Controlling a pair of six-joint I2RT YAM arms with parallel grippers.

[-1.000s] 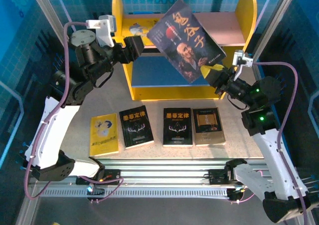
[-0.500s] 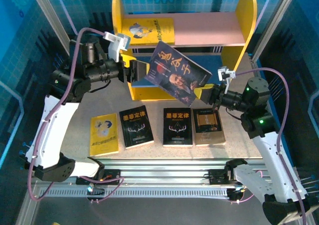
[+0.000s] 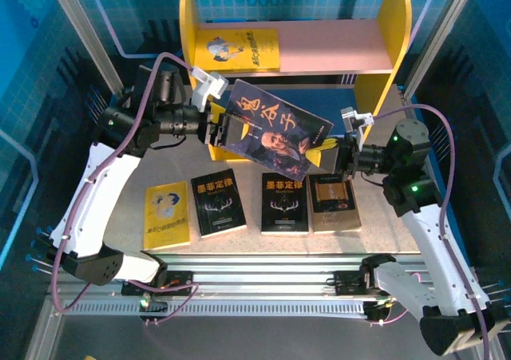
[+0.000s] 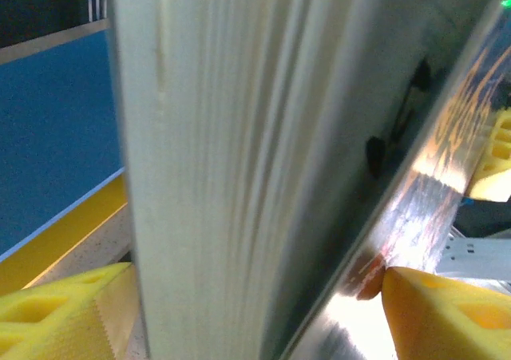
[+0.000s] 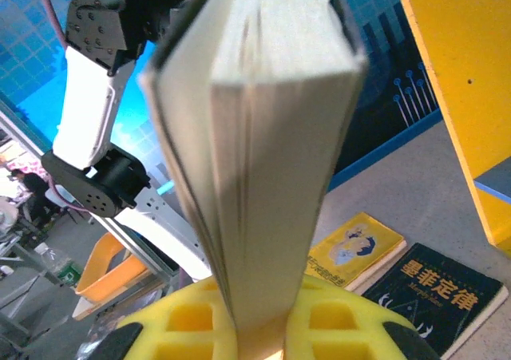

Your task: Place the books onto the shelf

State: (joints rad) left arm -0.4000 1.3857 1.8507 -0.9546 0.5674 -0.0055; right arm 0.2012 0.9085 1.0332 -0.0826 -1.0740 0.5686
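Portrait book [image 3: 275,128], dark cover up, held tilted in the air over the middle of the tabletop [image 3: 172,164]. Positioned in front of the shelf [image 3: 391,25], level with its blue lower board [image 3: 319,100]. Not yet on either board.

Right gripper [image 3: 323,148] at the right end of the portrait book. Fingers [image 5: 335,328] pinching the page block, which stands straight up out of the yellow pads in the right wrist view.

Left gripper [image 3: 222,128] at the left end of the same book. Fingers [image 4: 64,312] set wide, one on each side of the page block, with the far pad touching the glossy cover. Firm clamp or loose straddle: cannot tell.

Yellow book [image 3: 239,50] flat on the pink upper board [image 3: 335,45], toward its left end.

Four more books flat in a row along the near edge of the tabletop. From left to right: second yellow book [image 3: 167,215], left antler book [image 3: 220,203], right antler book [image 3: 285,203], brown-black book [image 3: 334,202]. Last two just beside each other.
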